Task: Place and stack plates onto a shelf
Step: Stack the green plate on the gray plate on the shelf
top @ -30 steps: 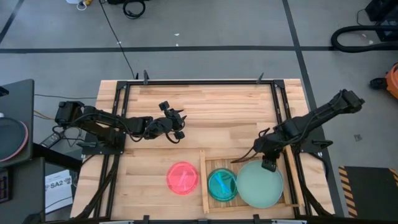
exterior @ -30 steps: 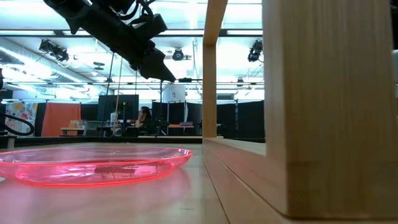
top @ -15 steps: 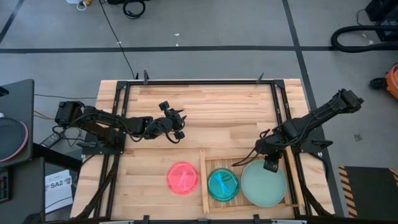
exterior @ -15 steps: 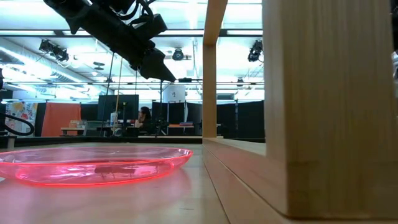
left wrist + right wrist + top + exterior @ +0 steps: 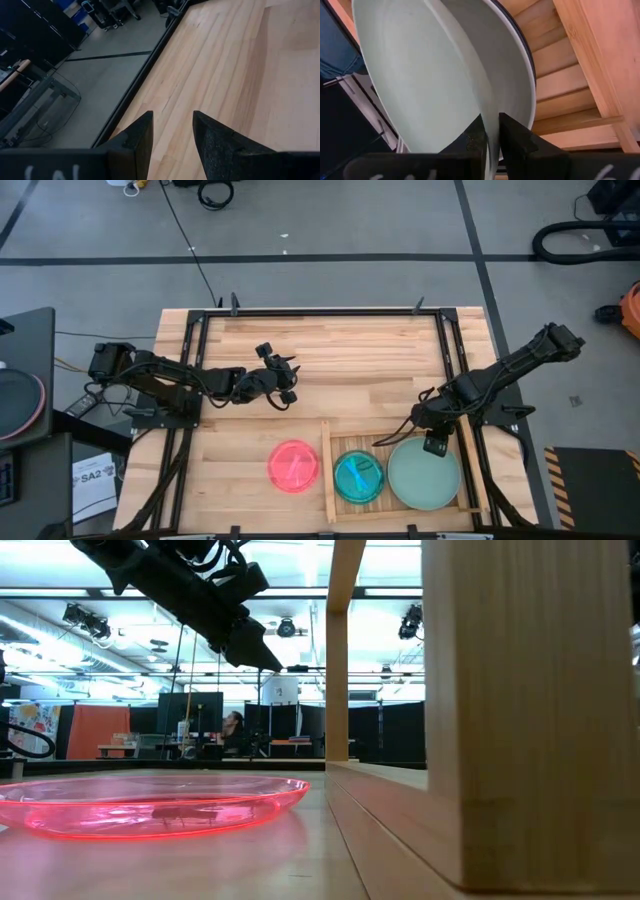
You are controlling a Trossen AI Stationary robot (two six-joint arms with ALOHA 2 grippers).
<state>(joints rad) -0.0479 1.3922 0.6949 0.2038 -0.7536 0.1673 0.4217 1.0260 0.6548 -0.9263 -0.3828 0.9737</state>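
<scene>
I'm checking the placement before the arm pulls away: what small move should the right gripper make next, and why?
Probably open a little wider and back off. The right gripper pinches the rim of the pale mint plate, which lies over a dark plate in the shelf beside the cyan plate. The pink plate waits on the table; the left gripper hovers open.

A pink plate lies beside the shelf's wooden rim.

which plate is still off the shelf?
The pink plate: it lies on the bare tabletop beside the shelf. The cyan plate and pale mint plate sit inside it.
</scene>
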